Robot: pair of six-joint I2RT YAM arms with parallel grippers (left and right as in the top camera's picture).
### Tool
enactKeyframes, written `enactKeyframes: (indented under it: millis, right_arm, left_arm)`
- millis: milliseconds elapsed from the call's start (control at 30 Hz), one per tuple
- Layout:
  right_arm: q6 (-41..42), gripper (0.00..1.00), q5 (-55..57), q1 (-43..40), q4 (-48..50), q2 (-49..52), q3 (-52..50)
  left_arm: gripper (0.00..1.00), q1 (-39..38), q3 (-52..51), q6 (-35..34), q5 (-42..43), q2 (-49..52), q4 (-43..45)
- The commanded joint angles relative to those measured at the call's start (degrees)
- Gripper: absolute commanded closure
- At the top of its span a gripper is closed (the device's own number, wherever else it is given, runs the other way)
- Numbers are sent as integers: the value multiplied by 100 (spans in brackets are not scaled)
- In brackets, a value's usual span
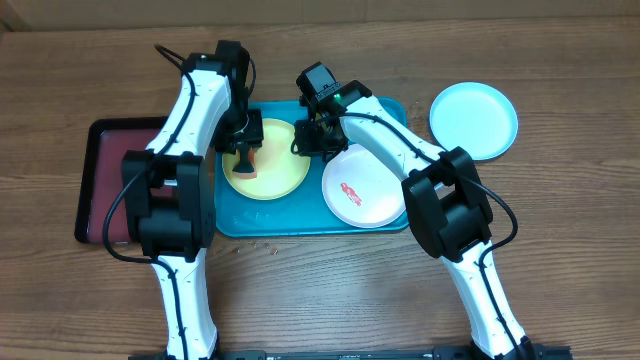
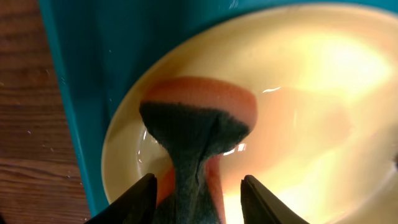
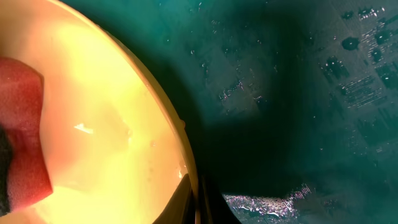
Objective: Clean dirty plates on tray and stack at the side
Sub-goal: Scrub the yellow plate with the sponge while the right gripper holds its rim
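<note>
Sponge [image 2: 193, 134] sits between left hand's open fingers, on yellow-green plate [image 2: 323, 93].

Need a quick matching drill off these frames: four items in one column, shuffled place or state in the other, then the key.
Column 1
1. yellow-green plate
2. white plate
3. light blue plate
4. sponge

Column 2
A. on the bare table, off the tray
B. between the left gripper's open fingers
C. on the tray, red smear showing
D. rim gripped by the right gripper

Pairs: 1-D, 2-C, 3-A, 4-B
</note>
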Motion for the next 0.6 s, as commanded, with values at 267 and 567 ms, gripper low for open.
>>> enactKeyframes:
  millis: [267, 567]
  right_arm:
    - [7, 96, 400, -48, -68, 210, -90]
    - [7, 96, 400, -48, -66, 210, -90]
  left_arm:
    - [85, 68, -278, 85, -72, 52, 35]
    - [96, 68, -280, 68, -271, 52, 164]
